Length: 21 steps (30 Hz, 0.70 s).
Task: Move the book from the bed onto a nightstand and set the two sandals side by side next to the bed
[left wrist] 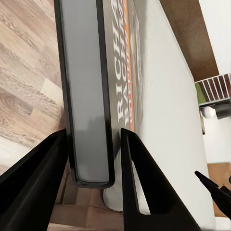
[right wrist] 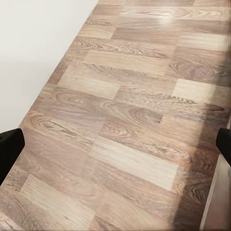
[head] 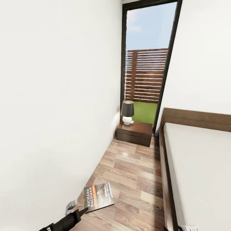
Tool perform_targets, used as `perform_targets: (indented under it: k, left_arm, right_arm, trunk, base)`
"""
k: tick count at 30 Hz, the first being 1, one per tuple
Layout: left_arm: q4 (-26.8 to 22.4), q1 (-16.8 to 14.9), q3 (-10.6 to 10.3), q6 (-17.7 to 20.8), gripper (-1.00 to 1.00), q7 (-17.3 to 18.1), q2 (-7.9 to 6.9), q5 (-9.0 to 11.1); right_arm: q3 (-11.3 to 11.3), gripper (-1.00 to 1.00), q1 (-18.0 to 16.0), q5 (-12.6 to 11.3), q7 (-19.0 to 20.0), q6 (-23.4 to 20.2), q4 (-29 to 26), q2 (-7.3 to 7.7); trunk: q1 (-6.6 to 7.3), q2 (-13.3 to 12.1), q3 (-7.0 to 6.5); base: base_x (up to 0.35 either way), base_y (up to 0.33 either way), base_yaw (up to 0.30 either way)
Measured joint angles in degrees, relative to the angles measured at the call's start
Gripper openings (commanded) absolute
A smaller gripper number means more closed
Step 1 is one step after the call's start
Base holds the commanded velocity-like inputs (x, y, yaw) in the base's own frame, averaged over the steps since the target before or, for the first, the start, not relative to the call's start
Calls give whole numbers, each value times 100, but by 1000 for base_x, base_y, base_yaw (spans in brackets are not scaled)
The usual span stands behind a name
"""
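Nearest in the head view, the left gripper [head: 84, 210] is clamped on one book [head: 98, 196], its black fingers [left wrist: 137, 183] pressed against the two faces of the paperback near its lower edge. The book [left wrist: 89, 96] stands between them in the left wrist view, grey page block showing and white cover lettering running along beside one finger. It is carried in the air over the wood-plank floor [head: 134, 173], close to the white wall [head: 54, 96] on the gripper's left.

The right gripper [right wrist: 115, 147] is spread wide, one dark fingertip at each side edge of its wrist view, with nothing between them but floor planks [right wrist: 130, 125].

To the right of the held book, across a strip of floor, lies one bed [head: 199, 166], an off-white mattress in a dark brown frame with a headboard at its far end.

Beyond the gripper, at the end of the floor strip, stands one nightstand [head: 134, 132], dark brown with drawer fronts, set against the wall. On its top sits one lamp [head: 127, 111] with a dark shade and white base. Behind it rises one tall dark-framed window [head: 147, 64], showing grass and a slatted fence outside.
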<state>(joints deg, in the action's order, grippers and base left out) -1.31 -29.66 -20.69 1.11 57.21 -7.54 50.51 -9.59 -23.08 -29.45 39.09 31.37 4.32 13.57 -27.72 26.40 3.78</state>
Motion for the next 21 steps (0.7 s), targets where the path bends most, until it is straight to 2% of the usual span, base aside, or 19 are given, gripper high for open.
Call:
perform_targets:
  k: [9,21]
  left_arm:
    - [-2,1,9,0,-100,1,-1,2]
    - [-1,0,10,0,-100,1,0,3]
  right_arm:
    - [-1,100,-1,0,0,-1,1,1]
    - [1,100,-1,0,0,-2,0,-2]
  trunk:
    - [0,0,0]
    - [0,0,0]
  base:
    - [2,17,-24]
    - [48,204,0]
